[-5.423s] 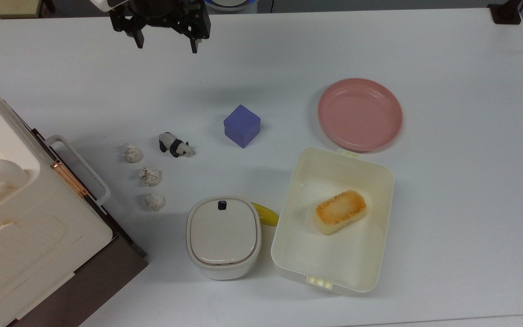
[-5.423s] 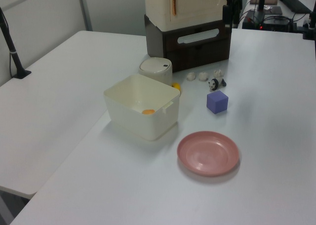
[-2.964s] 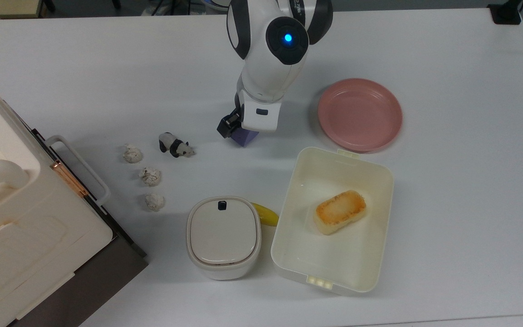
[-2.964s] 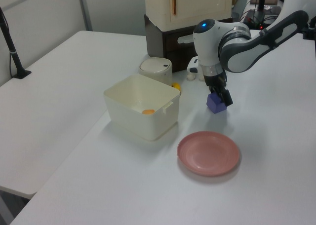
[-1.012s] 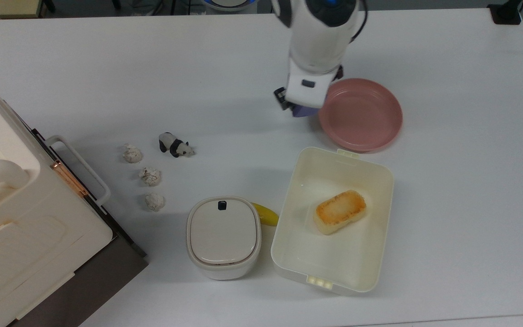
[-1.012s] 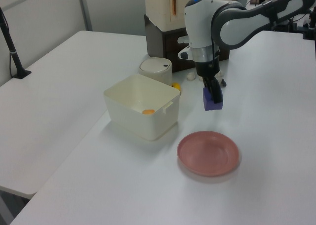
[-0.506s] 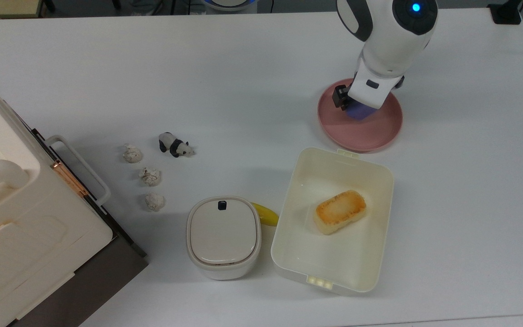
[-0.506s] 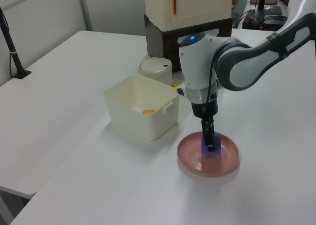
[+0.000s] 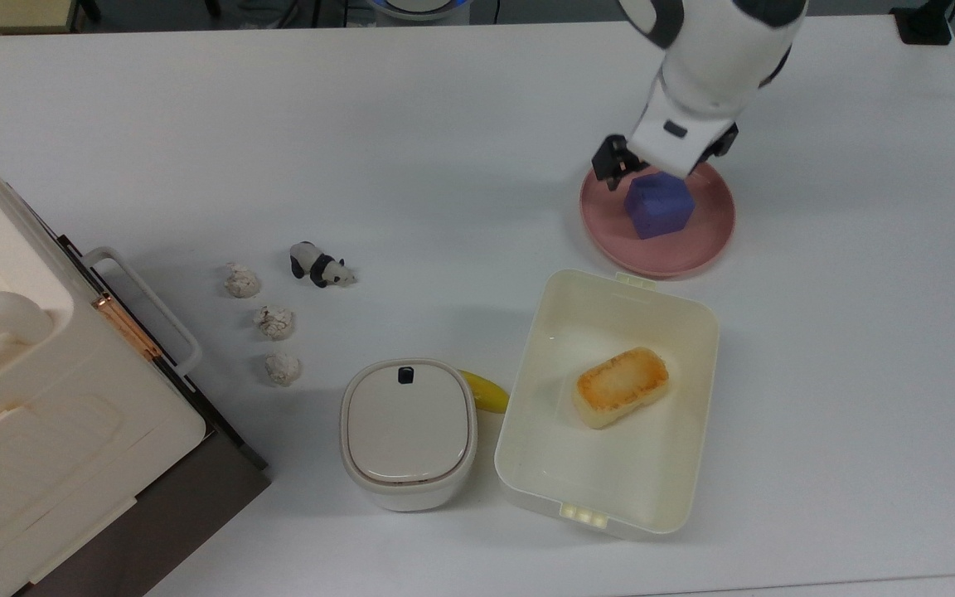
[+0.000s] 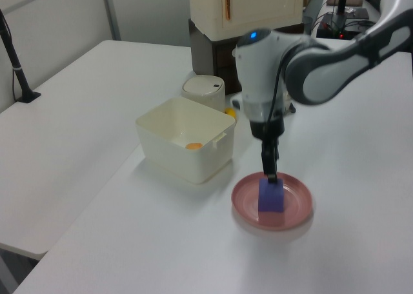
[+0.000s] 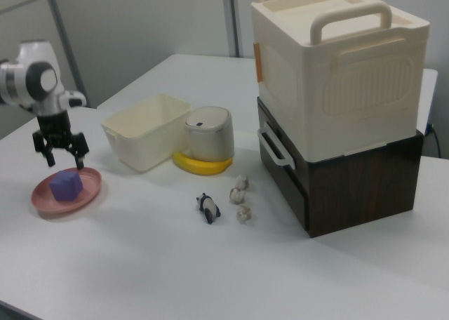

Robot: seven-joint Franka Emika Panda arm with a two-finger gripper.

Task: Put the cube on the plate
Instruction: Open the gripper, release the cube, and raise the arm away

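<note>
The cube [image 9: 658,206] sits on the plate [image 9: 710,240], released, with the gripper [image 11: 61,152] spread open just above it, so placing looks done and the arm need only lift clear.

Banana [image 9: 484,390]: largely hidden behind lidded pot [image 9: 408,431] and tub [image 9: 608,400] in the left and top views, but in plain view in the right one. Storage box [image 9: 38,414]: cut off at the top view's left edge.

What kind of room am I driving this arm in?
Probably a lab or office test bench: large white tables, grey partition walls behind, and toy props such as a panda figurine and a fake toast block.
</note>
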